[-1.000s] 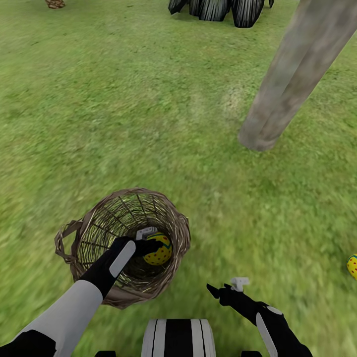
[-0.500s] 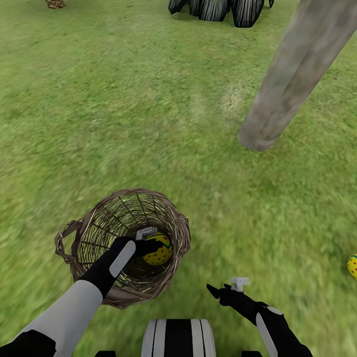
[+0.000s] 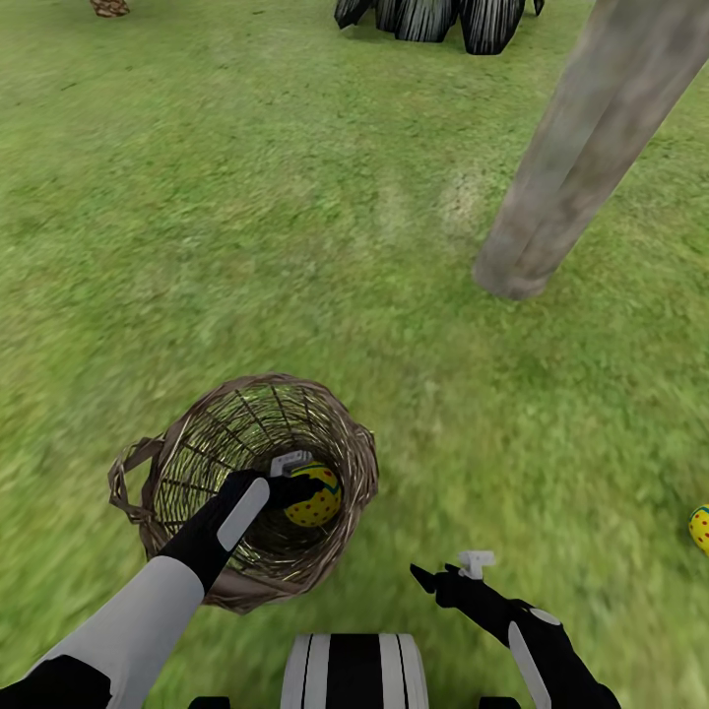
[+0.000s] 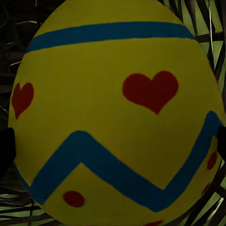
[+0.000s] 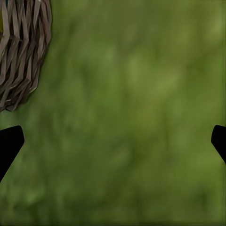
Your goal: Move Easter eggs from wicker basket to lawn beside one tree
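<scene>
Nothing has moved over the last second: the left gripper [image 3: 300, 483] still reaches inside the tan open-weave wicker basket [image 3: 340, 433], its fingers flanking the yellow red-dotted Easter egg [image 3: 315, 495], grip unconfirmed, so the lift remains pending.

- Your left gripper [image 3: 298, 484] reaches into the wicker basket [image 3: 347, 448], at an Easter egg [image 3: 316, 497].
- Your right gripper [image 3: 445, 574] hovers over the lawn [image 3: 246, 217].

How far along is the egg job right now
One Easter egg already lies on the lawn, right of the tree. The left gripper is around another egg inside the wicker basket. The right gripper is open. A third egg can't be confirmed.
</scene>
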Available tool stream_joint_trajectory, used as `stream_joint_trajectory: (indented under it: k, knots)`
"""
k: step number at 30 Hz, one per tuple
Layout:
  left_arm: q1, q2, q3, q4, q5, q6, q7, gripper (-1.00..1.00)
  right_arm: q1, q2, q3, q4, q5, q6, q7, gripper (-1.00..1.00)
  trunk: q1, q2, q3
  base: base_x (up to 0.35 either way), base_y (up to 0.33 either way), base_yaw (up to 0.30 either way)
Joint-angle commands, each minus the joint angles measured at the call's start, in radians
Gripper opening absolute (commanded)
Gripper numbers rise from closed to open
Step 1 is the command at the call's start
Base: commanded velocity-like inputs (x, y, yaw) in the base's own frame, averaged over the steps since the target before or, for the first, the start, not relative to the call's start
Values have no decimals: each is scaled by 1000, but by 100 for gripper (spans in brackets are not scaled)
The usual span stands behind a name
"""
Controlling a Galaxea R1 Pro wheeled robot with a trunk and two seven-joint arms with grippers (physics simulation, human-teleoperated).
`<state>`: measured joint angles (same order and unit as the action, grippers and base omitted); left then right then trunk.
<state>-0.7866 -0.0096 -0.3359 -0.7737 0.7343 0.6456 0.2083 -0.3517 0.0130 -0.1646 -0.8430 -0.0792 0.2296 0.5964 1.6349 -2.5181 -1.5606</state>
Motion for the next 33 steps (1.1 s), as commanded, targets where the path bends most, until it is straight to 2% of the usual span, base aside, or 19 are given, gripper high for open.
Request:
stream_joint_trajectory:
  k: [1, 4, 12, 16, 21, 26, 33]
  knots:
    - [0, 0, -2, 19, 6, 2, 8, -100, -1, 1, -4, -1, -8, 10, 5, 100, 0, 0, -1, 0, 0, 0]
    - [0, 0, -2, 20, 7, 2, 8, -100, 0, 2, -4, -1, -9, 10, 5, 100, -1, 0, 7, 0, 0, 0]
    - [0, 0, -2, 19, 6, 2, 7, -100, 0, 1, -4, -1, -8, 10, 5, 100, -1, 0, 7, 0, 0, 0]
    - [0, 0, -2, 20, 6, 2, 7, -100, 0, 1, -4, -1, -8, 10, 5, 100, -2, 1, 23, 0, 0, 0]
    - [0, 0, -2, 19, 5, 2, 8, -100, -1, 1, -4, -1, -8, 10, 5, 100, -2, 1, 23, 0, 0, 0]
    - [0, 0, -1, 21, 5, 3, 13, -100, 0, 2, -4, -1, -8, 9, 5, 100, -5, 2, 42, 0, 0, 0]
    - [0, 0, 25, 22, 5, 6, 18, -100, -1, 1, -4, -1, -9, 9, 5, 100, -5, 3, 46, 0, 0, 0]
